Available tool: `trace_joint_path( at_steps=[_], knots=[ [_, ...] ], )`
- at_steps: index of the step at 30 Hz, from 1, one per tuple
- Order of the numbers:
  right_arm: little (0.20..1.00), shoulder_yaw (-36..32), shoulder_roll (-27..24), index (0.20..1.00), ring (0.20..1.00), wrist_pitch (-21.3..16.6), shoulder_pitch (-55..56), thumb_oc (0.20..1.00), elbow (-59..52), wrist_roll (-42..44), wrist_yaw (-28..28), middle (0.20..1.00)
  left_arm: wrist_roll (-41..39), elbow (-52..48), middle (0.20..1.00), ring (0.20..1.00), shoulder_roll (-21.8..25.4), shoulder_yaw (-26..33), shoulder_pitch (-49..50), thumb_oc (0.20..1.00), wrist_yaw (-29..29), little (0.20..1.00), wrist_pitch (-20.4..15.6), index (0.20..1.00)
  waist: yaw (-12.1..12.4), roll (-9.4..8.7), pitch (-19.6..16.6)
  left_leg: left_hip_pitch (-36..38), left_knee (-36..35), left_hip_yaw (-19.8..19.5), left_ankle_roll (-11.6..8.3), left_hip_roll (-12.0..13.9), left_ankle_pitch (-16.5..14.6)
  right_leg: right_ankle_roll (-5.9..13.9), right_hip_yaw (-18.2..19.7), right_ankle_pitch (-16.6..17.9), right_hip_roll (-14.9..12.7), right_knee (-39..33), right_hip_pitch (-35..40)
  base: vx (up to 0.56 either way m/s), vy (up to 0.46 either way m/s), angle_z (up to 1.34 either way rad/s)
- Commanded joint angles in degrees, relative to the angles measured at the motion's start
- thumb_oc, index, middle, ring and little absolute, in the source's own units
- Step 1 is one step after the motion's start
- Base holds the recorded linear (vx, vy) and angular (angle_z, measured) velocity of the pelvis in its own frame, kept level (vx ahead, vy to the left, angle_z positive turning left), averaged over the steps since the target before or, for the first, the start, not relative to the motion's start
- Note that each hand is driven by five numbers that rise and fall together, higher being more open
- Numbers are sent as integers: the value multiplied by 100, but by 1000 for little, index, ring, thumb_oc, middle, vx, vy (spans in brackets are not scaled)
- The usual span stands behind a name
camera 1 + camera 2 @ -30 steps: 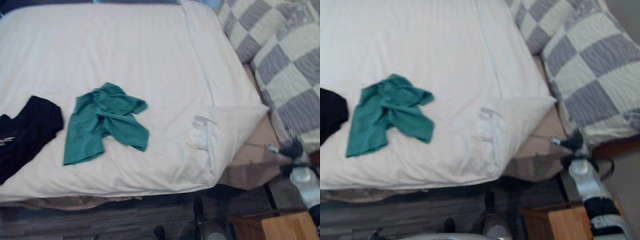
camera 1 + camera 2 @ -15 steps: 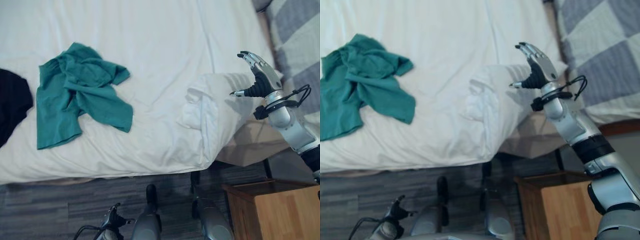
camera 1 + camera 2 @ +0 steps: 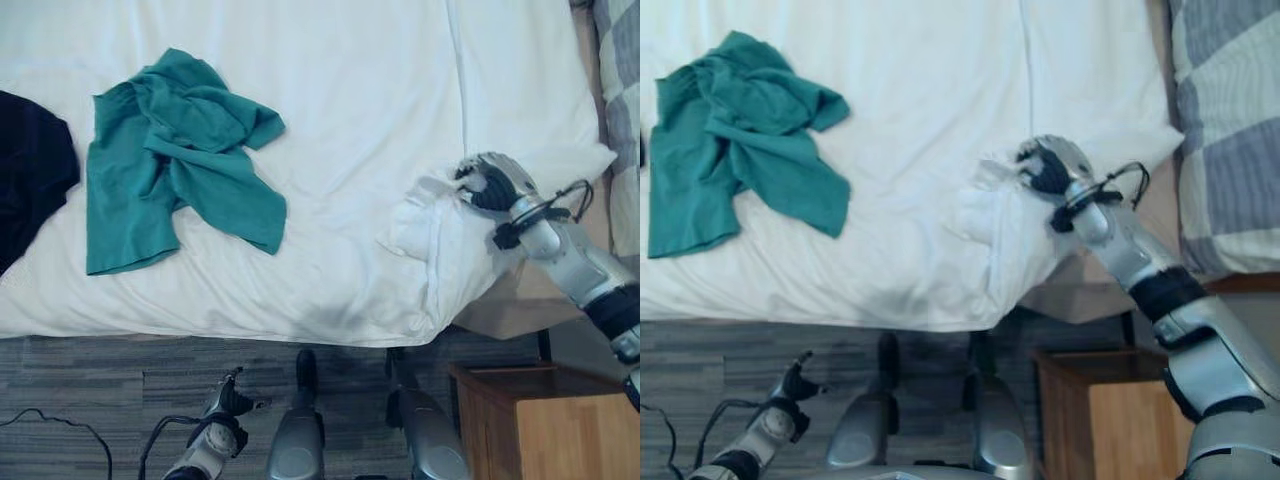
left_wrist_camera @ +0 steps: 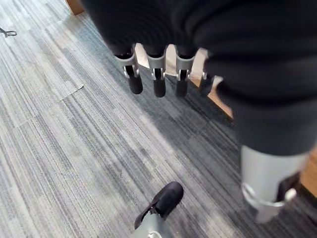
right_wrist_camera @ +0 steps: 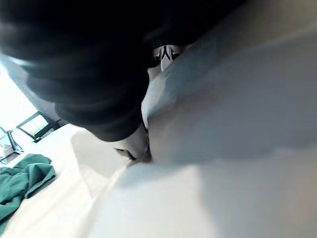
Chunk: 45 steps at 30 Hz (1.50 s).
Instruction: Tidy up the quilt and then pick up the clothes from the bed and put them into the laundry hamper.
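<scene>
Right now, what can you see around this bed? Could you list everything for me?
quilt: one, white, spread over the bed, its near right corner folded back.
green garment: one, teal, crumpled on the quilt, left of middle.
dark garment: one, black, on the quilt at the far left edge.
checked pillow: one, grey and cream squares, at the right end of the bed.
wooden nightstand: one, light brown, on the floor beside the bed's near right corner.
floor: grey striped carpet along the near side of the bed.
right hand: on the folded quilt corner, fingers curled over the cloth.
left hand: low over the floor, fingers relaxed, holding nothing.
</scene>
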Motion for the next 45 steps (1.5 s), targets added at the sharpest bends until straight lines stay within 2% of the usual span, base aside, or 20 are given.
trace_joint_path(
  at_steps=[1,2,3,10,14,16,17,22,23,24,25,29,31,32,33,35,39,41,42,45],
  knots=[
    [200,-638,-102,200,200,-26,724,200,-115,138,-173,200,72,514,1000,1000,-16,-132,131,1000,7,1000,166,1000,-206,-126,-595,-90,-20,-114,-193,292,-264,608,51,-1377,-496,139,331,88,30,-4],
    [200,-978,-50,200,200,4,1101,200,-24,155,-240,200,75,560,1000,1000,-52,-78,158,1000,-14,1000,183,1000,-249,-147,-666,23,-35,-85,-190,296,-316,616,54,-1376,-478,86,443,106,46,6],
    [1000,-1246,2,1000,1000,29,1385,1000,-1,185,-276,1000,65,595,1000,1000,-68,-45,180,1000,-32,1000,203,1000,-280,-172,-752,54,-37,-67,-178,280,-329,625,55,-1358,-487,54,474,77,51,7],
    [1000,-2999,617,1000,1000,286,2705,1000,1018,1157,-809,1000,-76,774,1000,1000,-67,222,242,1000,-133,1000,367,1000,-519,-268,-1193,355,-37,70,-156,305,-505,675,139,-1376,-468,-14,730,58,60,-16],
    [1000,-3753,541,1000,1000,467,3096,1000,1446,1227,-1259,1000,-231,808,1000,1000,-63,371,285,1000,-113,1000,439,1000,-582,-331,-1321,465,-37,111,-133,297,-592,714,152,-1388,-467,-14,822,47,43,-13],
    [1000,-3836,519,1000,1000,497,3158,1000,1136,1110,-1358,1000,-228,851,1000,1000,-27,398,198,1000,-164,1000,446,1000,-613,-339,-1329,485,-37,120,-134,292,-606,729,164,-1379,-464,-14,820,51,36,-13],
    [1000,-4256,487,1000,1000,658,3175,1000,987,1127,-1735,1000,-314,899,1000,1000,-24,427,174,1000,-151,1000,414,1000,-607,-313,-1350,519,-37,104,-117,282,-641,748,183,-1368,-472,-14,828,49,45,-15],
    [1000,-4221,445,1000,1000,590,2335,1000,701,1118,-2378,1000,-410,971,1000,1000,-142,282,160,1000,-93,1000,430,1000,-459,-302,-1179,417,-37,-3,-92,244,-591,728,209,-1374,-484,-14,760,-8,14,-7],
    [388,-4074,454,388,388,560,2068,388,590,1141,-2417,388,-444,964,1000,1000,-158,218,101,1000,-76,1000,429,1000,-418,-294,-1086,364,-37,-27,-88,235,-559,717,222,-1370,-487,-12,712,-88,-4,5],
    [200,-3877,479,200,200,512,1753,200,486,1189,-2438,200,-471,965,1000,1000,-178,146,40,1000,-56,1000,416,1000,-373,-285,-970,300,-37,-64,-83,220,-520,702,249,-1362,-485,-2,651,-165,-27,4],
    [200,-3460,513,200,200,432,1146,200,345,1295,-2398,200,-550,952,1000,1000,-183,55,-106,1000,-1,1000,407,1000,-288,-274,-699,134,-11,-109,-81,204,-437,672,271,-1345,-492,51,501,-136,-24,-2],
    [200,-2931,473,200,200,463,336,200,503,1345,-2307,200,-787,904,1000,1000,-211,8,-328,1000,61,1000,391,1000,-176,-226,-279,-329,308,-186,-85,161,-395,607,302,-1374,-567,315,135,-129,-54,12],
    [200,-2750,652,200,200,427,5,200,1099,1659,-2319,200,-1044,794,1000,1000,-263,-55,-472,1000,155,1000,325,1000,-111,-86,44,-932,800,-214,-92,82,-455,577,300,-1413,-696,651,-320,-159,-38,23],
    [200,-2744,647,200,200,419,-8,200,1114,1665,-2318,200,-1046,795,1000,1000,-265,-54,-476,1000,155,1000,325,1000,-115,-84,29,-971,828,-218,-92,81,-464,577,301,-1419,-698,670,-354,-143,20,38],
    [200,-2783,853,200,200,367,98,200,1428,1933,-2330,200,-1208,716,1000,1000,-282,-8,-500,1000,185,1000,300,1000,-113,30,135,-1187,974,-198,-76,36,-477,572,291,-1421,-730,792,-548,-59,17,42],
    [200,-2784,854,200,200,361,100,200,1432,1938,-2329,200,-1211,714,1000,1000,-278,-11,-498,1000,185,1000,301,1000,-114,28,114,-1225,1002,-201,-75,35,-488,572,293,-1429,-732,813,-582,-55,7,18],
    [200,-2999,1639,200,200,352,1231,200,2050,2163,-2071,200,-1395,718,1000,1000,-385,91,-756,1000,127,1000,345,1000,-225,146,260,-1456,1345,-256,-16,-21,-668,555,294,-1548,-742,1084,-799,-46,19,-8],
    [200,-3024,1761,200,200,351,1432,200,2131,2163,-2024,200,-1397,723,1000,1000,-375,97,-795,1000,131,1000,353,1000,-256,129,231,-1457,1358,-258,-2,-41,-671,557,286,-1533,-755,1071,-785,-1,44,-6],
    [200,-3153,2108,200,200,349,2305,200,2215,2160,-1859,200,-1404,699,1000,1000,-371,150,-809,1000,144,1000,395,1000,-404,70,136,-1266,1345,-235,27,-26,-796,560,271,-1552,-766,996,-601,21,58,0],
    [200,-3192,2351,200,200,417,2927,200,2457,2157,-1686,200,-1390,685,1000,1000,-336,195,-726,1000,130,1000,413,1000,-523,-26,-56,-996,1257,-181,47,-18,-877,581,224,-1525,-768,856,-304,83,73,5]
  ],
)
